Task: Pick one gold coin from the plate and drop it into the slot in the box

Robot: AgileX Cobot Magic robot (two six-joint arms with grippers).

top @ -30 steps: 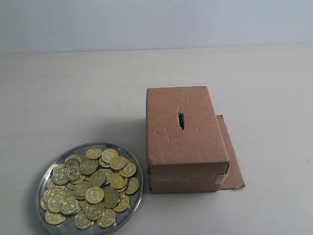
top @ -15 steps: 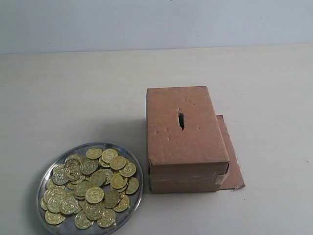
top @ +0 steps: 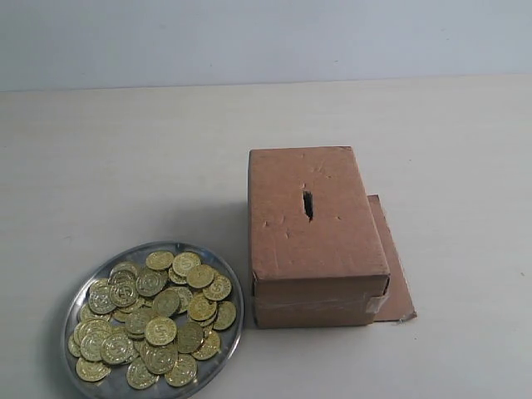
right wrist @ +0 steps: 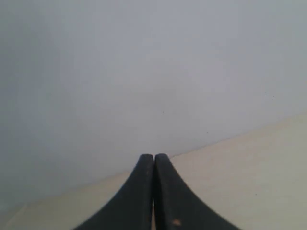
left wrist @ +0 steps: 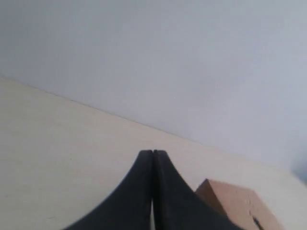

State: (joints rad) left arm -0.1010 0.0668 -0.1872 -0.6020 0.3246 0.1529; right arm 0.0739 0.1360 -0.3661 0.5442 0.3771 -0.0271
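A round silver plate (top: 85, 288) sits at the front left of the table, heaped with several gold coins (top: 160, 330). To its right stands the brown cardboard box (top: 316, 241), with the dark box slot (top: 307, 204) cut in its top face and clear tape along its near end. A corner of the box (left wrist: 235, 201) shows in the left wrist view. My left gripper (left wrist: 152, 152) is shut with nothing in it. My right gripper (right wrist: 154, 155) is shut and empty too, facing the wall. Neither gripper appears in the exterior view.
A flat cardboard sheet (top: 397, 274) lies under the box and sticks out on its right side. The pale table (top: 125, 166) runs back to a light wall.
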